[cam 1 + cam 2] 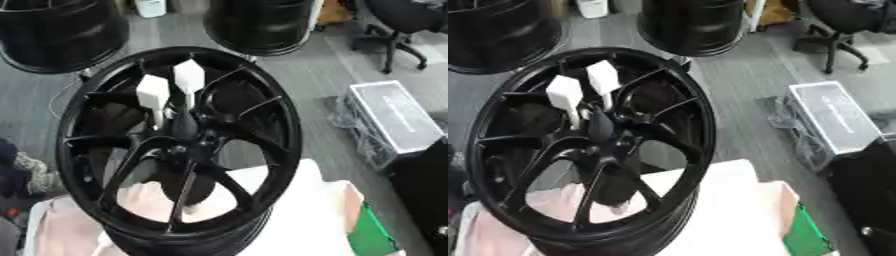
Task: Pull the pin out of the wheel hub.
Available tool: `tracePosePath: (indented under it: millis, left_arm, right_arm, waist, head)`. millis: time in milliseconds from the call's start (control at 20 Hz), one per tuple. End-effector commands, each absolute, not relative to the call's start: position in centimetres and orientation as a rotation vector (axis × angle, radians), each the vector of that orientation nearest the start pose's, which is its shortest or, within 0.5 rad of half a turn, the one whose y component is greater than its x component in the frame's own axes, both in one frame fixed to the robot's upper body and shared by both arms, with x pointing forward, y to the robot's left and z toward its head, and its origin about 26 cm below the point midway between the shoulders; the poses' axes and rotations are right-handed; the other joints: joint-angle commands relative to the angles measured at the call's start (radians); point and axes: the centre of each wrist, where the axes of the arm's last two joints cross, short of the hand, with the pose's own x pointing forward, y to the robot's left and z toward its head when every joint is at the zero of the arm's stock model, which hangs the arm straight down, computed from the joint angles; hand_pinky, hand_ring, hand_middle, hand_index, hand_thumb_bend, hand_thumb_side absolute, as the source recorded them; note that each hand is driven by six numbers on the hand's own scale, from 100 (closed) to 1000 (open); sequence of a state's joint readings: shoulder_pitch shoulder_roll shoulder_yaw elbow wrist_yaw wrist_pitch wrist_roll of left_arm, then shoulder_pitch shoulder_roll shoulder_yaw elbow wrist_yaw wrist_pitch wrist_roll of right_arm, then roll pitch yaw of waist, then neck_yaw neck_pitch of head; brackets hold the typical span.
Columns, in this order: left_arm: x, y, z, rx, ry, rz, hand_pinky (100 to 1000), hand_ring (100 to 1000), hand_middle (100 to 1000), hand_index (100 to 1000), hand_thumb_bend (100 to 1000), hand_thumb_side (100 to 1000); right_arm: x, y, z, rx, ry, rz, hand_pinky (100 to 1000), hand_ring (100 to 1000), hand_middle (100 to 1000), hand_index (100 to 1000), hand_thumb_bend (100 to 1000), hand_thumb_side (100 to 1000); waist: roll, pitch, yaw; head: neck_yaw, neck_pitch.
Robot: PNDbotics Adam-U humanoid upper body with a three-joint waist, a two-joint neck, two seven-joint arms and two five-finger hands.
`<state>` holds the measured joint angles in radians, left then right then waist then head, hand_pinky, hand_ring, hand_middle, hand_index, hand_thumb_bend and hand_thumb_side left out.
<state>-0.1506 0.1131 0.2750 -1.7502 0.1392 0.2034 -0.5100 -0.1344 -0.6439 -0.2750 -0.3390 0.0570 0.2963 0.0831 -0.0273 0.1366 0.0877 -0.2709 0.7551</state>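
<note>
A black multi-spoke wheel hub [289, 125] lies tilted on a pale cloth [306, 210]. Two white pins with blocky heads stand upright near its centre. One pin [152, 92] is on the left. The other pin [189, 76] is just right of it and a little farther back. Their thin shafts go down into the hub beside the centre bore [185, 127]. Neither hand shows in either view. A black part with a silver joint [868, 231], possibly my right arm, sits at the lower right edge.
Two more black wheels [61, 30] [262, 25] stand behind the hub. A silver case [398, 117] lies on the grey floor to the right, with an office chair [398, 20] beyond it. A green object [372, 235] lies at the cloth's right edge.
</note>
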Motion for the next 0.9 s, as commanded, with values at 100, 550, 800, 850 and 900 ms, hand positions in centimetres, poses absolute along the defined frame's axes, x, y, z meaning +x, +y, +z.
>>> tracePosePath:
  millis: [100, 550, 800, 850, 900]
  left_arm:
    - [30.1, 32.1, 9.4, -0.262, -1.729, -0.267, 699, 481, 599, 713, 155, 1000]
    - [30.1, 32.1, 9.5, -0.264, -1.731, -0.267, 698, 482, 599, 713, 155, 1000]
    - [30.1, 32.0, 9.4, -0.272, -1.728, -0.267, 699, 482, 600, 714, 157, 1000]
    - [30.1, 31.9, 9.4, -0.273, -1.727, -0.265, 699, 483, 600, 714, 157, 1000]
    - [30.1, 31.9, 9.3, -0.275, -1.726, -0.263, 699, 483, 600, 714, 157, 1000]
  right_arm:
    - [12.5, -56.5, -10.4, -0.638, -0.278, -0.232, 489, 500, 879, 914, 260, 515]
    - [16.7, -55.3, -9.2, -0.739, -0.621, -0.331, 461, 493, 852, 900, 185, 484]
    - [21.7, -55.0, -5.6, -0.799, -0.91, -0.412, 446, 488, 840, 894, 155, 476]
    - [23.2, -54.8, -4.6, -0.813, -0.976, -0.413, 445, 487, 836, 890, 151, 492]
    - [24.8, -54.4, -3.5, -0.825, -1.043, -0.406, 445, 487, 834, 889, 151, 492]
  waist:
    - [-0.003, -0.017, 0.002]
    - [-0.004, -0.013, 0.005]
    - [-0.003, -0.018, -0.001]
    - [-0.002, -0.019, -0.003]
    - [0.0, -0.02, -0.005]
  head:
    - [-0.005, 0.005]
    - [0.004, -0.003]
    - [0.007, -0.007]
    - [0.009, -0.008]
    - [0.012, -0.007]
